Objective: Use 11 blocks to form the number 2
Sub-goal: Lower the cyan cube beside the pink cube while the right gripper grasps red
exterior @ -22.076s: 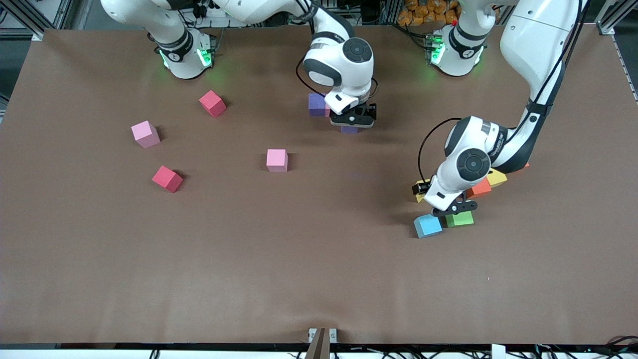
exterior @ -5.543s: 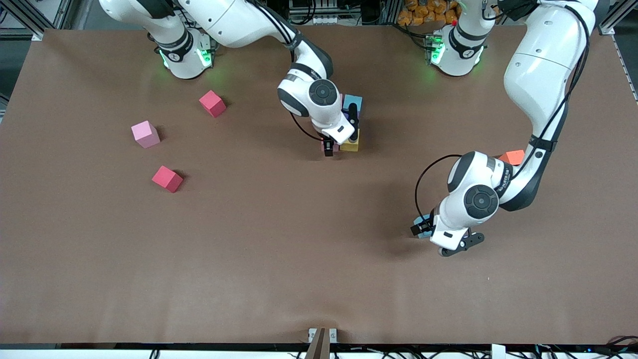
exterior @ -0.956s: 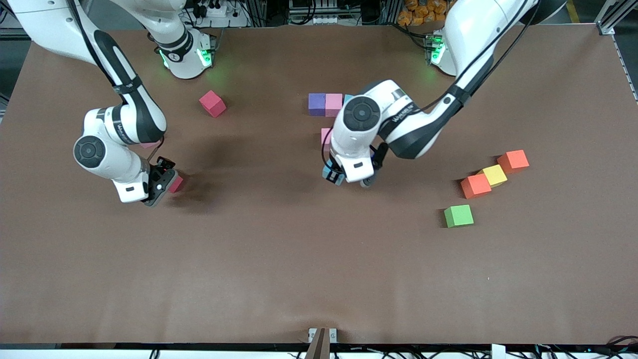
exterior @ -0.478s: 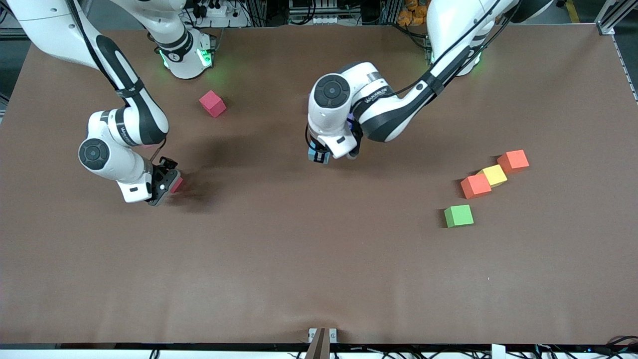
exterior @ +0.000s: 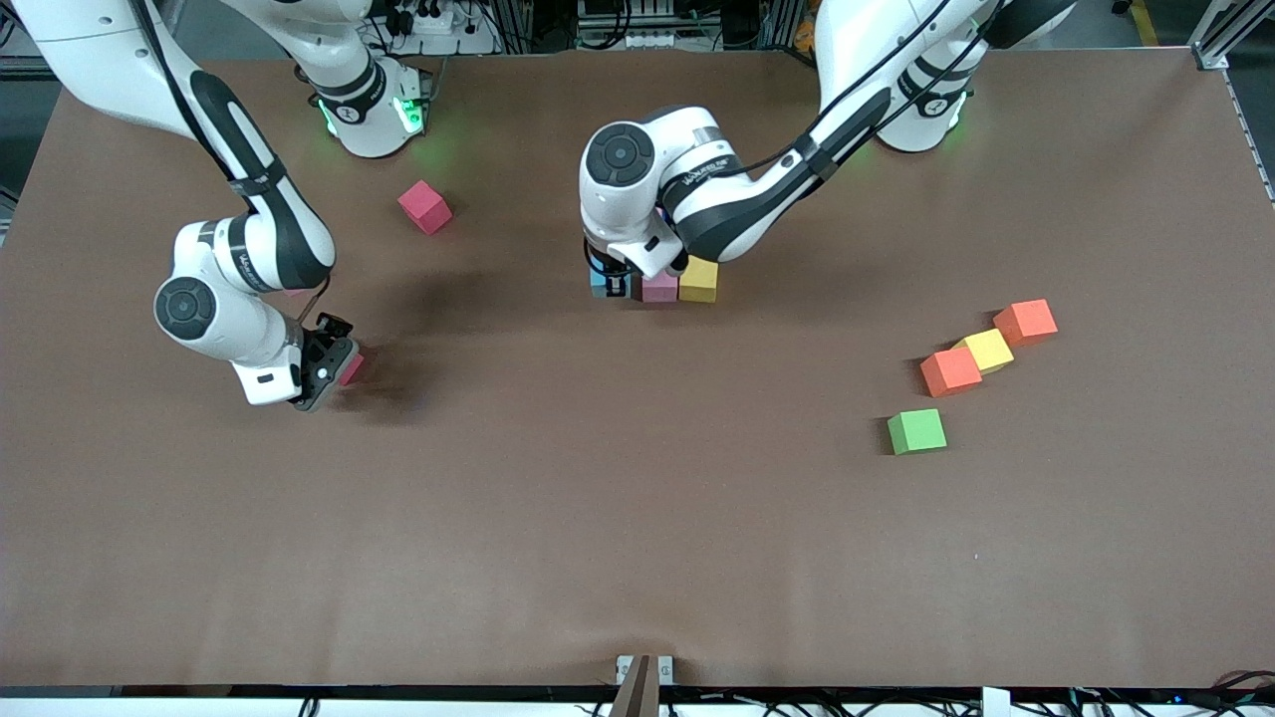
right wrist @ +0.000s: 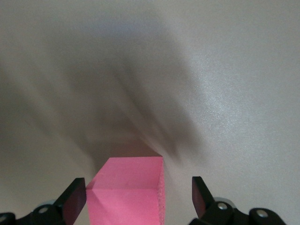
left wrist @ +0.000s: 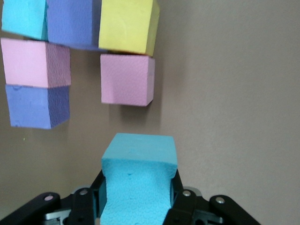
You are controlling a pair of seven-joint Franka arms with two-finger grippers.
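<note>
The brown matte tabletop [exterior: 637, 538] is bare along the lower frame; at lower right sit a green block [exterior: 917, 431], then two orange blocks [exterior: 951, 370] flanking a yellow one [exterior: 987, 349]. At mid-left the right pincer [exterior: 324, 368] stands spread wide around a red block [exterior: 350, 368]; in the upper centre the left pincer [exterior: 610, 284] is clamped on a light blue block [left wrist: 138, 183] beside the started number 2 [exterior: 679, 284]. Another red block [exterior: 425, 206] lies upper left, with cables and framing past the tabletop's top edge.
</note>
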